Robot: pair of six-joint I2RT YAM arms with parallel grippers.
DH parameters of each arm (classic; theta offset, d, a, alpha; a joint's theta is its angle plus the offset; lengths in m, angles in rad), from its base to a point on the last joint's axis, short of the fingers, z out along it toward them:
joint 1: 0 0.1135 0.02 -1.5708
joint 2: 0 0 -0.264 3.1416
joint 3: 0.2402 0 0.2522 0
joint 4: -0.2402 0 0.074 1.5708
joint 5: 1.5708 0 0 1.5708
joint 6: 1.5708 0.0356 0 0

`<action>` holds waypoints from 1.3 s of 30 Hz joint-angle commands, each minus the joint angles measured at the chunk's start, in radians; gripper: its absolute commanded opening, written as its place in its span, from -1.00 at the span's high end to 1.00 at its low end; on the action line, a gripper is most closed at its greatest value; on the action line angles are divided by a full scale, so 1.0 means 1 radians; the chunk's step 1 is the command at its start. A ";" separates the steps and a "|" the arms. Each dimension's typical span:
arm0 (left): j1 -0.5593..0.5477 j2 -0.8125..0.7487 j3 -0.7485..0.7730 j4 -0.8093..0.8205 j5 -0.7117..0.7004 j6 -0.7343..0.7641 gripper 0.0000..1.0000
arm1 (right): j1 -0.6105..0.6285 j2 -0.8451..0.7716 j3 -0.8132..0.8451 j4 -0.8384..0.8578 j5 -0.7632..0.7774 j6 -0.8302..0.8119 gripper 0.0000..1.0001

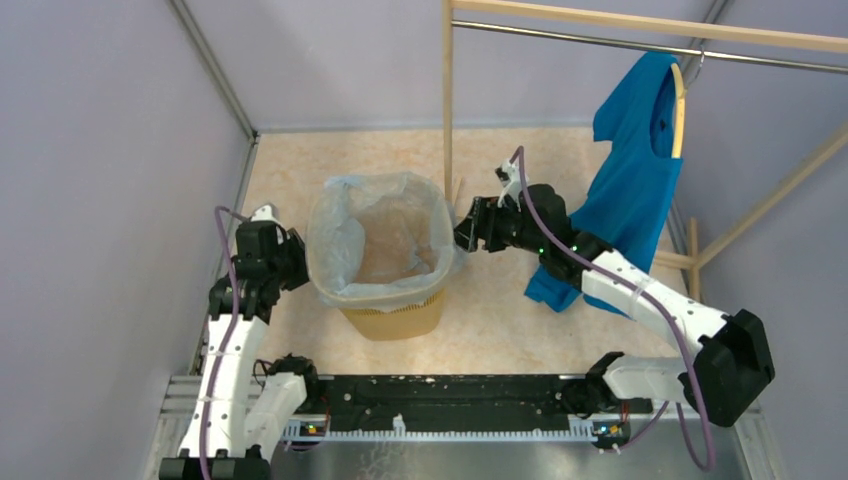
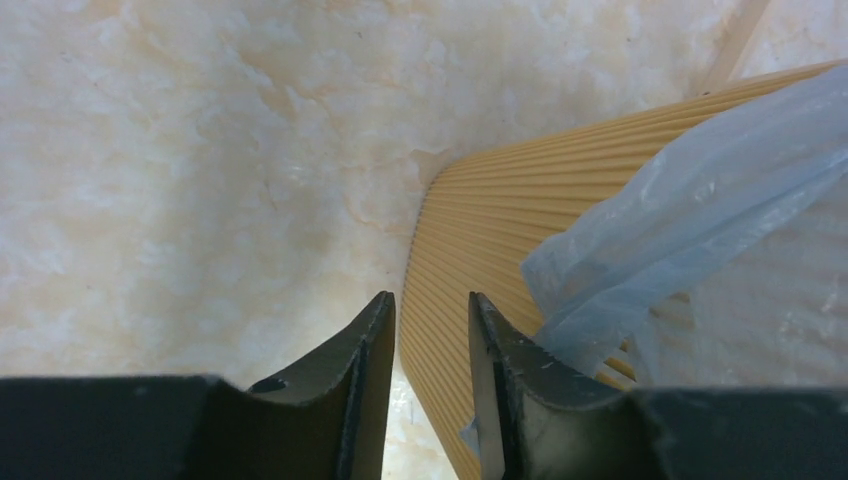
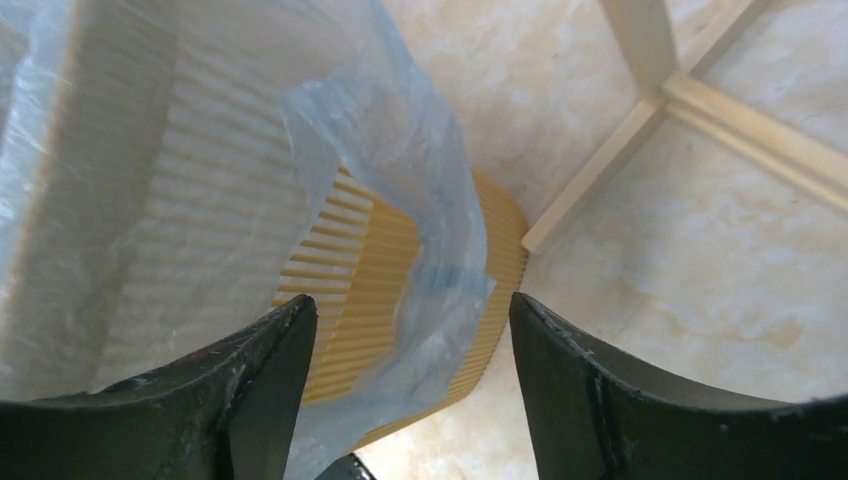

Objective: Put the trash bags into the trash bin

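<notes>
The yellow-orange trash bin [image 1: 395, 318] stands on the floor between my arms. A pale blue-grey trash bag [image 1: 335, 240] lines it, its edge folded out over the rim. My left gripper [image 1: 300, 262] is at the bin's left side, just outside the rim. In the left wrist view its jaws [image 2: 432, 300] stand a narrow gap apart with nothing between them, over the bin's ribbed wall [image 2: 480, 230] and beside hanging film [image 2: 680, 200]. My right gripper [image 1: 462, 232] is at the bin's right rim. It is wide open [image 3: 412, 305] above the bag's overhanging fold [image 3: 400, 130] and the bin wall [image 3: 350, 260].
A wooden clothes rack post [image 1: 447, 100] stands just behind the bin's right corner, and its base rails [image 3: 700, 100] lie on the floor. A bright blue shirt [image 1: 635, 190] hangs from a hanger over my right arm. A grey wall runs close along the left.
</notes>
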 commanded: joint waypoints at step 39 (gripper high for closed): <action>-0.004 0.073 -0.021 -0.097 -0.023 -0.248 0.82 | -0.008 0.160 -0.053 0.185 -0.027 0.030 0.95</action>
